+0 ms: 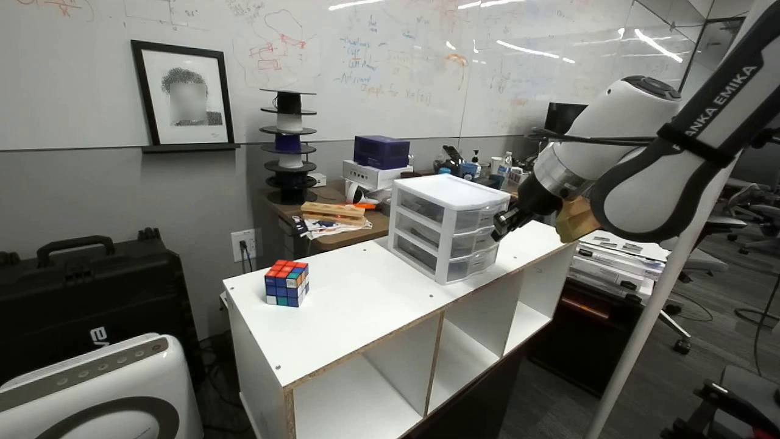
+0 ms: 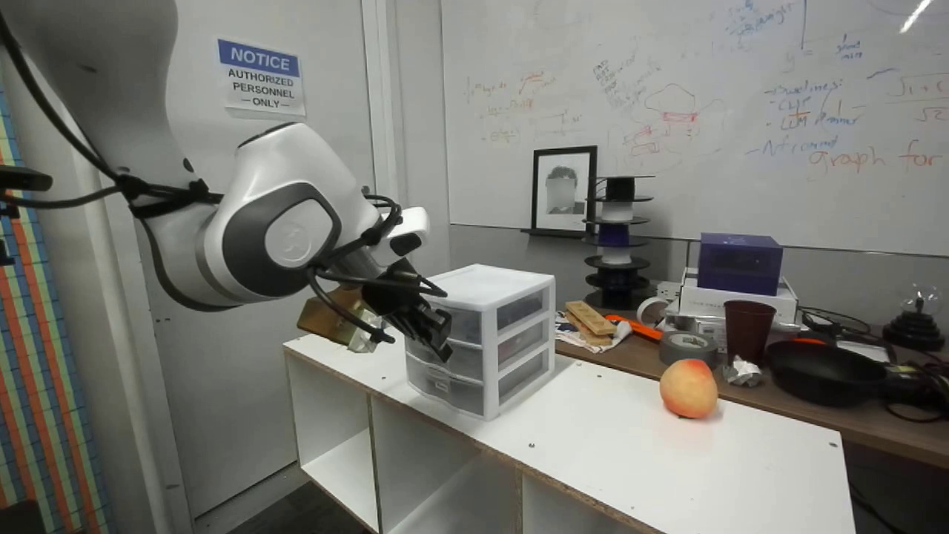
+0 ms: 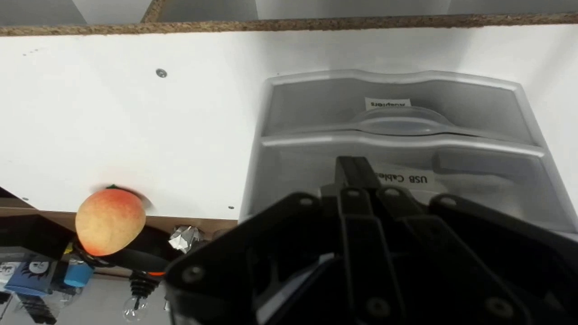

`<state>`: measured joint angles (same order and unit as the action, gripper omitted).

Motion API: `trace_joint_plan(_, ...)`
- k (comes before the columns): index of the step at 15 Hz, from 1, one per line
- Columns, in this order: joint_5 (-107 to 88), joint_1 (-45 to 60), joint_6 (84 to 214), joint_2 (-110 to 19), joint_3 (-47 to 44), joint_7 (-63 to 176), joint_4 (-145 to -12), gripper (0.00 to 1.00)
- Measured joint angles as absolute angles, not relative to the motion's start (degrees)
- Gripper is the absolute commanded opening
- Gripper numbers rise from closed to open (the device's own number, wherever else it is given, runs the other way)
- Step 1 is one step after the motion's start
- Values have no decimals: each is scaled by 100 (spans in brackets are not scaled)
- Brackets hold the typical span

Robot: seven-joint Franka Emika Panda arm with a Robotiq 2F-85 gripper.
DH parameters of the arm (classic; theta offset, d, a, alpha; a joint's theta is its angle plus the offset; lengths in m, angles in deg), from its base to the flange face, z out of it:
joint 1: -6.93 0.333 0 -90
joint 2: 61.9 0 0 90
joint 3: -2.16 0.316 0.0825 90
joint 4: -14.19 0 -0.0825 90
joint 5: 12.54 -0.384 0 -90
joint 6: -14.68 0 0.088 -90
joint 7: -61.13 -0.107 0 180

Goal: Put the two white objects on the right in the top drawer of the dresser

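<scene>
Enclosing blurred shapes (image 3: 481,186), the dresser's (image 2: 491,284) "USB Cables" drawer (image 3: 305,178) faces the tool (image 3: 357,170), pressed together.

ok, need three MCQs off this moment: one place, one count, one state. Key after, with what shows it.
1. With the shelf unit and dresser in view, where is the Rubik's cube?
A) inside the dresser
B) on the shelf unit's top, apart from the dresser
C) on the dresser's top

2. How many drawers does the dresser have?
A) two
B) five
C) three

3. The gripper is:
A) shut, nothing visible in it
B) spread wide
C) clamped on the cube

Key:
1 B: an exterior view shows white shelf top between cube and dresser.
2 C: both exterior views show three stacked fronts.
3 A: the wrist view shows its jaws together, nothing between them.
</scene>
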<state>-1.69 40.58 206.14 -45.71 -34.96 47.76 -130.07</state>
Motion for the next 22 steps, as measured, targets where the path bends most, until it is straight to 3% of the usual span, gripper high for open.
trace_joint_plan(9,-259,4112,20533,-4502,-3555,4761,-12973,0)
trace_joint_plan(12,-238,4588,19991,-4743,-4148,4832,-13025,0)
trace_joint_plan(17,433,5721,18141,-5885,-5614,4868,-13025,0)
trace_joint_plan(20,446,5764,16722,-6861,-5608,5170,-12985,0)
trace_joint_plan(22,99,5139,15830,-7438,-4873,5567,-12939,0)
